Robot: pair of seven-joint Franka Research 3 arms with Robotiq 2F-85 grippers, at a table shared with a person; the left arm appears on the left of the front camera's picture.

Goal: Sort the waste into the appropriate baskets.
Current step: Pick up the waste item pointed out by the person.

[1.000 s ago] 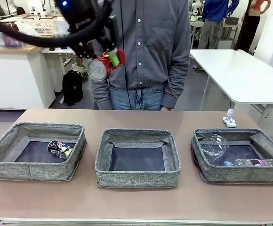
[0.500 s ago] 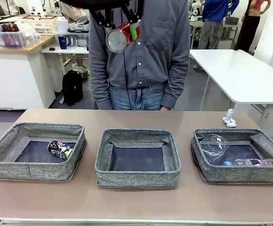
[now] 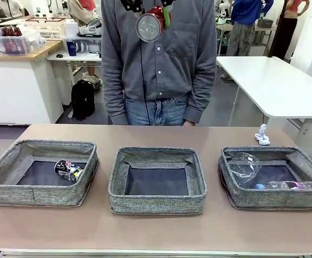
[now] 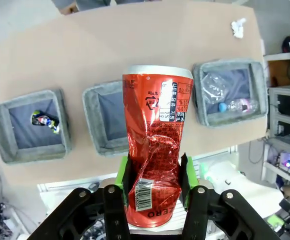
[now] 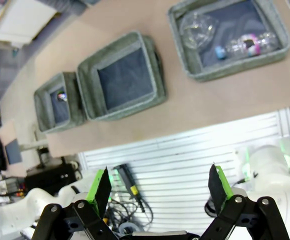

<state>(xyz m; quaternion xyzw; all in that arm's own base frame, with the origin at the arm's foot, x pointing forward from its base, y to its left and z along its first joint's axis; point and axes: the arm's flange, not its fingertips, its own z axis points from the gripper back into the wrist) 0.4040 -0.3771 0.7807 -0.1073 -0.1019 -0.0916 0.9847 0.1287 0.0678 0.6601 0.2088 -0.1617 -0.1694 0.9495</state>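
left gripper (image 4: 154,171) – I am clamping the crushed red can (image 4: 156,125) high above the bench (image 3: 156,232), seemingly over the middle basket (image 3: 157,204) | right gripper (image 5: 160,186) – I am holding it wide and empty

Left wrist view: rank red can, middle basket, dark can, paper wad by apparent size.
1. red can: largest, but only because it sits right at the camera, held in the left claw.
2. middle basket.
3. dark can.
4. paper wad: slightly smaller than the dark can, close call.
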